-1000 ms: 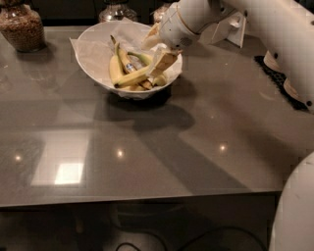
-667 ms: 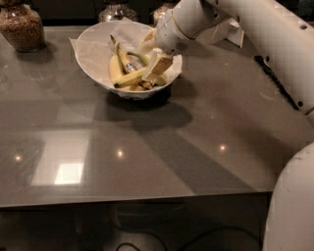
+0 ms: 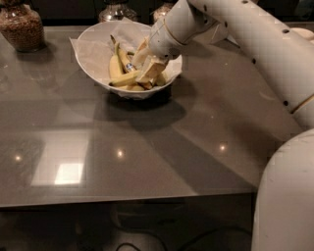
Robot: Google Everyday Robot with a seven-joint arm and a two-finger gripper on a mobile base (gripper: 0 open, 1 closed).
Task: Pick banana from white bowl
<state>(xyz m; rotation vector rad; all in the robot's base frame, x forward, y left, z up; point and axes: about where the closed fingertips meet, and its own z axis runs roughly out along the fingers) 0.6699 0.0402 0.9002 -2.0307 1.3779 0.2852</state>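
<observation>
The white bowl (image 3: 93, 59), lined with crinkled white paper, stands at the back of the grey table and holds several yellow bananas. A slim banana with a long thin stem (image 3: 115, 62) lies at the bowl's left side, stem pointing away from me. A banana with a blue sticker (image 3: 128, 65) lies beside it. Another straight banana (image 3: 125, 78) lies crosswise at the front, and its right end reaches the gripper. The gripper (image 3: 148, 67) is down inside the bowl's right half, among the bananas and touching them. It hides the bananas on the right.
A glass jar of brown grains (image 3: 22, 27) stands at the back left, and two more jars (image 3: 115, 10) stand behind the bowl. The white arm (image 3: 255, 44) reaches in from the right over the grey table (image 3: 147, 162). The robot's body (image 3: 287, 196) fills the lower right.
The gripper has moved a little to the left, further into the bowl among the bananas. The bowl has not visibly moved, but the front crosswise banana has shifted slightly to the left.
</observation>
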